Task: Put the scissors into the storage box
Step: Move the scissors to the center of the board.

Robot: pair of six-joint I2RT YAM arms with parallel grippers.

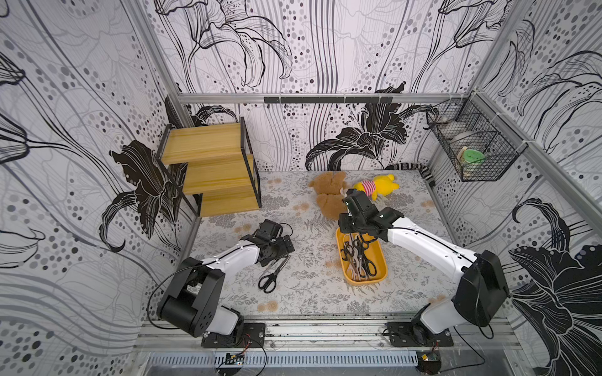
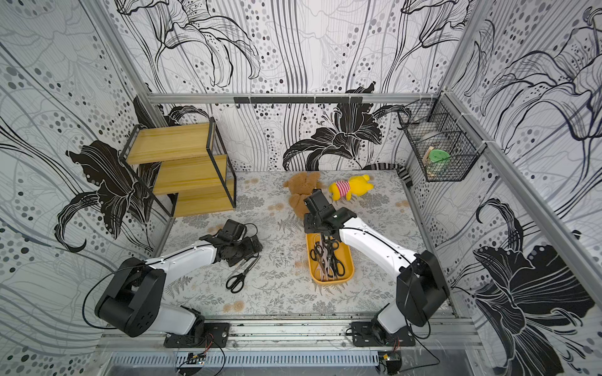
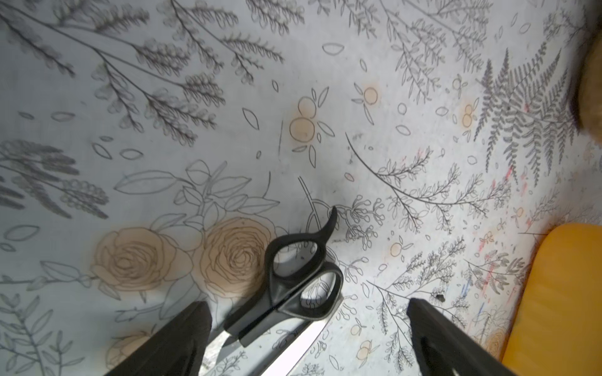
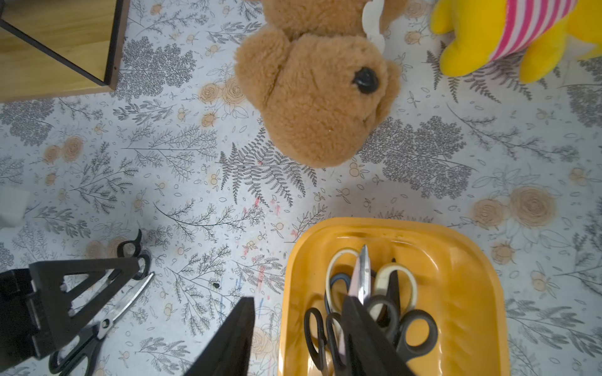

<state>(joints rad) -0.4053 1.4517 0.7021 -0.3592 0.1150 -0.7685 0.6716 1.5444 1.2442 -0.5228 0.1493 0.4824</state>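
Heap of scissors (image 1: 360, 257) inside the storage box (image 1: 380, 260): black handles, cream handles, a bit of dark blue, one pale blade pointing toward the far end. Sits right of the middle of the table (image 1: 309, 293), long side running near to far.

Two more pairs out on the table, left of the box and well apart from it. Black-handled pair (image 1: 271, 275): flat, handles near, blades slightly parted and aimed far-right. Hook-handled pair (image 3: 301, 276): flat just beyond it, partly covered by the left gripper (image 3: 306, 302), hard to make out in both top views.

Left gripper: down over that pair, fingers (image 3: 182, 335) spread wide on either side of the handle base and blades, closed on nothing. Cannot tell whether either finger touches it.

Right gripper (image 4: 299, 302): above the far end of the box, fingers partly apart, one (image 4: 365, 332) over the heap next to the pale blade, its mate outside the box's left wall. Nothing clamped between.

Farther out: brown teddy (image 1: 327, 198) just beyond the box's far end; yellow plush toy (image 1: 378, 187) in a pink-striped top to its right; wooden shelf (image 1: 211, 169), stepped, in the far-left corner; wire basket (image 1: 472, 146) hung on the right wall.
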